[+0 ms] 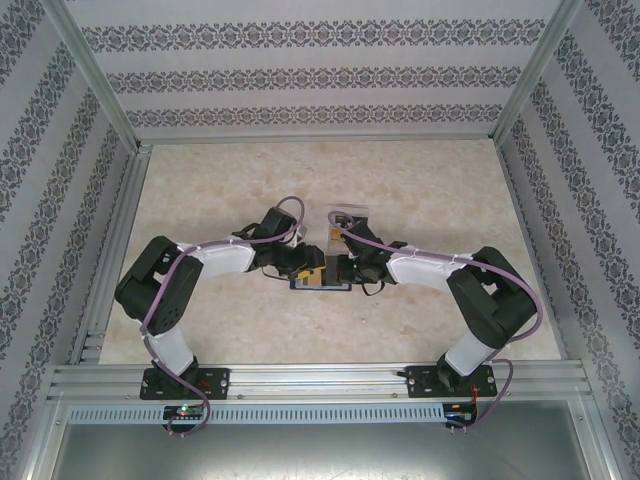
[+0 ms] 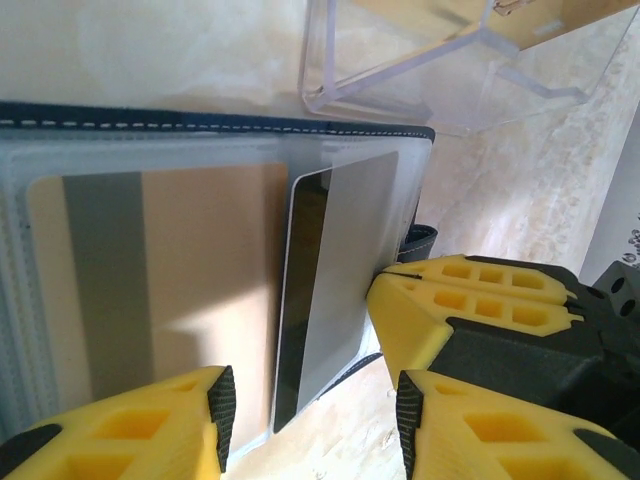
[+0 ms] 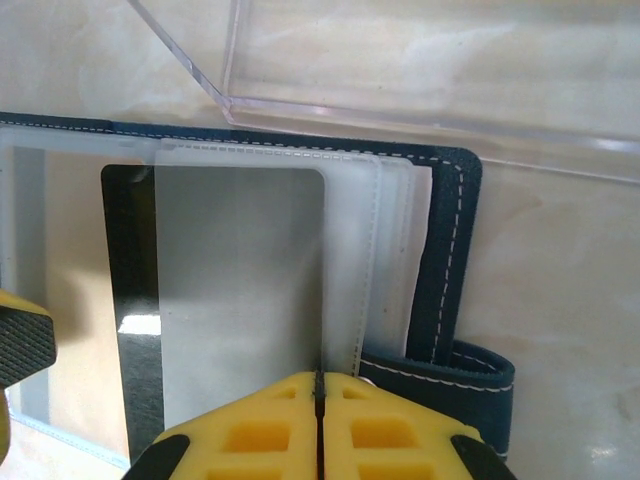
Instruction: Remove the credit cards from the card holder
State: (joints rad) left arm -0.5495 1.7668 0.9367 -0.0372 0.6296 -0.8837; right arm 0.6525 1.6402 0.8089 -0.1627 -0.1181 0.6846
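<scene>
Top external: both arms reach in to mid-worktop. My left gripper and right gripper meet over the holder, which lies open and flat. A tan card shows between them. A clear box stands just beyond the holder.

Left wrist: my left gripper is open, its fingers apart on either side of the near end of a grey card. I see no contact with it. This card stands tilted, one long edge raised. Beside it the tan card, with a grey stripe, lies flat under a clear sleeve of the holder. My right gripper comes in from the right, its tips against the grey card's raised edge. The box sits past the holder's stitched edge.

Right wrist: my right gripper is closed tight, fingers together on the edge of the grey card, which runs straight into the pinch. Whether a sleeve is caught as well, I cannot tell. The card has a black stripe on its left. The tan card lies further left. The holder's navy border and tab lie to the right, the box beyond. One finger of my left gripper shows at the left edge.
</scene>
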